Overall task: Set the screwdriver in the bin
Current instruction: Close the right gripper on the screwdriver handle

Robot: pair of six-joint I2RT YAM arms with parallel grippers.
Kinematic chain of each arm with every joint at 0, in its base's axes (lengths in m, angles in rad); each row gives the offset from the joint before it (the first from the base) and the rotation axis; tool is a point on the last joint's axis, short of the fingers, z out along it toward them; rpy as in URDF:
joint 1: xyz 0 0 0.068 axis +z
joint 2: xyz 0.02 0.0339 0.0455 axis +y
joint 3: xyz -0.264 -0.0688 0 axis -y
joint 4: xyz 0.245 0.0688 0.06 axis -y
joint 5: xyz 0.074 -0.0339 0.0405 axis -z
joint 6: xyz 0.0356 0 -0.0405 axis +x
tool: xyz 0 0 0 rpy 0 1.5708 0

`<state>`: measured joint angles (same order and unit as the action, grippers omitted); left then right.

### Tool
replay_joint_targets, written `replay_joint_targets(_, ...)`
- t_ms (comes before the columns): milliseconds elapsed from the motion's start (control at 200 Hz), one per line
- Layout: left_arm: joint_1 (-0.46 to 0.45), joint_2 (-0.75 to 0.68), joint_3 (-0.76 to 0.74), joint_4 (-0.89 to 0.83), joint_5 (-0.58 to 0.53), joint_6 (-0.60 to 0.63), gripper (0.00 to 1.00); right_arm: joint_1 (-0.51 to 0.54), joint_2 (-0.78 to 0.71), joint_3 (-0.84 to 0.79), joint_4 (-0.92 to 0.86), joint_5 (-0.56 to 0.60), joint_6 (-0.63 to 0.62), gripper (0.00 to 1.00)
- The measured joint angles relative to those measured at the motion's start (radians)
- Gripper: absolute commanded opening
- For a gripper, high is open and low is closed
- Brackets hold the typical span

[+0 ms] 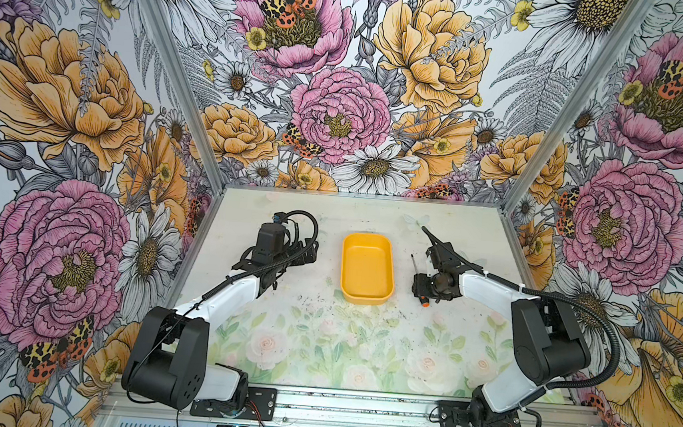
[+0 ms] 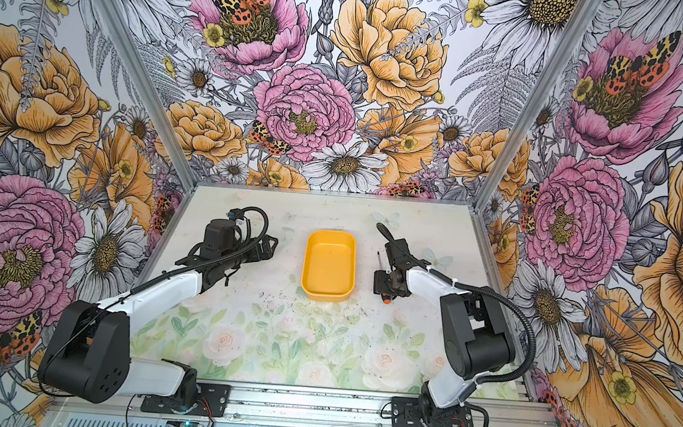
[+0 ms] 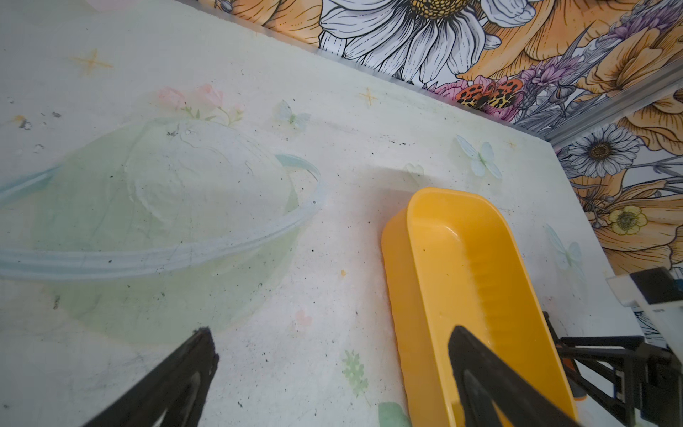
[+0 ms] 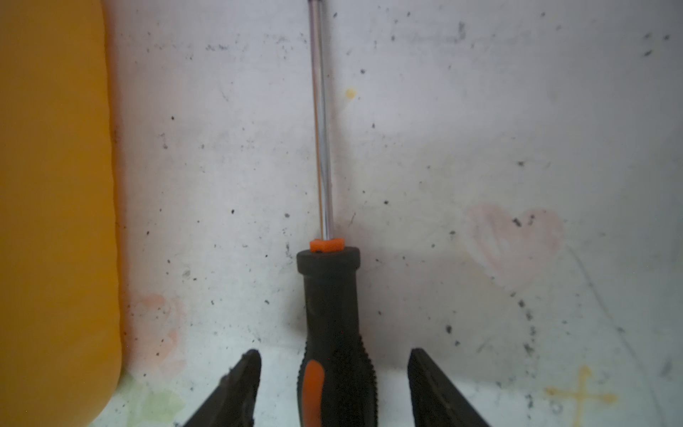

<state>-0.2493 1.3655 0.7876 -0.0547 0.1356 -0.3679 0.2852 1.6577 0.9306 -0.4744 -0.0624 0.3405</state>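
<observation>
Black-handled, orange-tipped slim screwdriver (image 4: 330,321) flat on bench (image 1: 321,338) right of shallow yellow plastic bin (image 1: 366,299); my right pincer (image 4: 334,356) straddles handle, unclenched, ready to squeeze. Left pincer (image 3: 332,332) released, idle.

Right wrist view crops the screwdriver (image 4: 329,295) at both ends.

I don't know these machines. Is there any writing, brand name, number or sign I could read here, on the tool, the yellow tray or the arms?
No text can be read anywhere in these views.
screwdriver: black and orange handle, no brand or number showing.
bin: plain yellow, nothing printed.
right arm's white casing: a tiny dark mark in the left wrist view, too small and blurred to read.
</observation>
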Motion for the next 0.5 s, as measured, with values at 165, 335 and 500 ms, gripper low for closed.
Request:
replay_joint_targets(165,-0.004,0.0,0.006,-0.009,0.013,0.0,0.99,0.011,0.007,0.005,-0.012,0.022,0.0,0.48)
replay_joint_targets(335,-0.004,0.0,0.017,-0.028,0.014,0.0,0.99,0.011,0.02,0.019,-0.023,0.036,0.003,0.31)
replay_joint_targets(500,-0.004,0.0,0.017,-0.035,0.016,0.0,0.99,0.011,0.027,0.029,-0.034,0.04,0.006,0.15)
